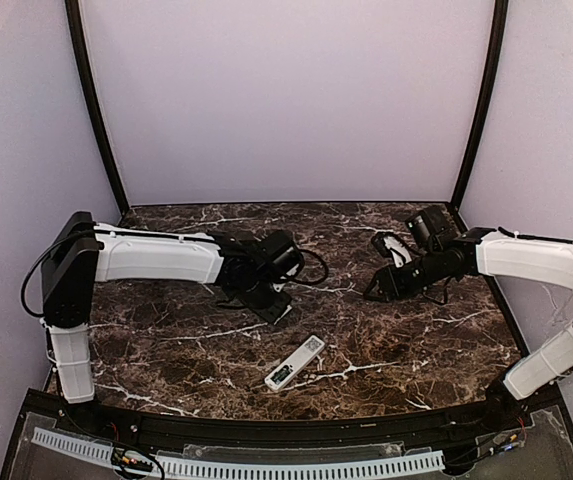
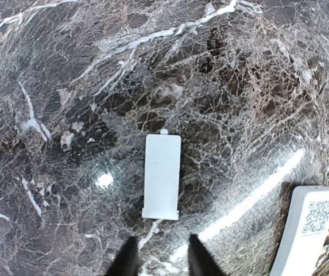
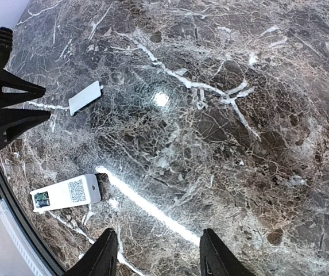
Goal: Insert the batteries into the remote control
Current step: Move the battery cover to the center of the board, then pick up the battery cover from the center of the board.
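Note:
The remote control [image 1: 295, 362] lies back-up on the marble table, near the front centre. A QR label shows on it [image 3: 65, 193], and its end compartment is uncovered. Its white battery cover [image 2: 162, 177] lies flat on the table, apart from it. My left gripper [image 2: 161, 244] hovers just short of the cover's near end, open, with nothing between its fingers. My right gripper [image 3: 155, 236] hangs open and empty over bare marble at the right [image 1: 381, 285], well away from the remote control. The batteries are in the open compartment.
The dark marble table [image 1: 406, 340] ends at a black rail along the front [image 1: 296, 430]. Lilac walls and two black posts [image 1: 96, 110] close in the back and sides. In the right wrist view the left gripper's black fingers [image 3: 15, 106] point at the cover [image 3: 85, 97].

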{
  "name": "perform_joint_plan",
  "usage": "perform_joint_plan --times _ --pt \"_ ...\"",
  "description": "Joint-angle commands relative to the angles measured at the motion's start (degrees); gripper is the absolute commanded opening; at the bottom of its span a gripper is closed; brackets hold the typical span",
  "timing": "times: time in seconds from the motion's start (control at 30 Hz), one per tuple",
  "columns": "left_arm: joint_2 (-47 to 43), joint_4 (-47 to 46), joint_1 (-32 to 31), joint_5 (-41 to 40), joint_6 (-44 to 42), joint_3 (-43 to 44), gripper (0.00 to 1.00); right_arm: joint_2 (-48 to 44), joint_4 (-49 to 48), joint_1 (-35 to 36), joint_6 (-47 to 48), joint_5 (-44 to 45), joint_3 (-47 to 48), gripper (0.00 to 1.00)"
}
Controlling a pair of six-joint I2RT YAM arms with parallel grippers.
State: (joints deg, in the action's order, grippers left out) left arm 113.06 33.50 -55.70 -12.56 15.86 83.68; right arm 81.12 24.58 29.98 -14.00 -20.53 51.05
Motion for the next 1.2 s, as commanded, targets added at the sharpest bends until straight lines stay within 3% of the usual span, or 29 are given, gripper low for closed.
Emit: perform_joint_plan --times 0.0,0.13,0.5,0.87,1.17 --pt "-3.2 0.2 0.1 0.3 -1.5 -3.7 0.45 0.8 -1.8 -0.3 0.4 -1.4 -0.4 0.48" --pt "-2.9 -0.4 1.1 1.8 -1.0 -3.3 0.51 1.1 -2.0 -0.3 0.4 -1.7 -0.3 0.48" --pt "3.7 2.5 3.2 8.1 -2.5 2.2 0.49 1.5 -1.7 -0.3 0.7 -1.5 -0.1 0.48" --pt "7.4 2.0 4.5 8.5 -3.5 4.0 0.49 1.2 -1.7 -0.3 0.8 -1.2 -0.4 0.47" --pt "9.7 2.3 5.0 10.7 -4.2 3.7 0.36 1.3 -1.6 -0.3 1.1 -0.7 -0.1 0.47"
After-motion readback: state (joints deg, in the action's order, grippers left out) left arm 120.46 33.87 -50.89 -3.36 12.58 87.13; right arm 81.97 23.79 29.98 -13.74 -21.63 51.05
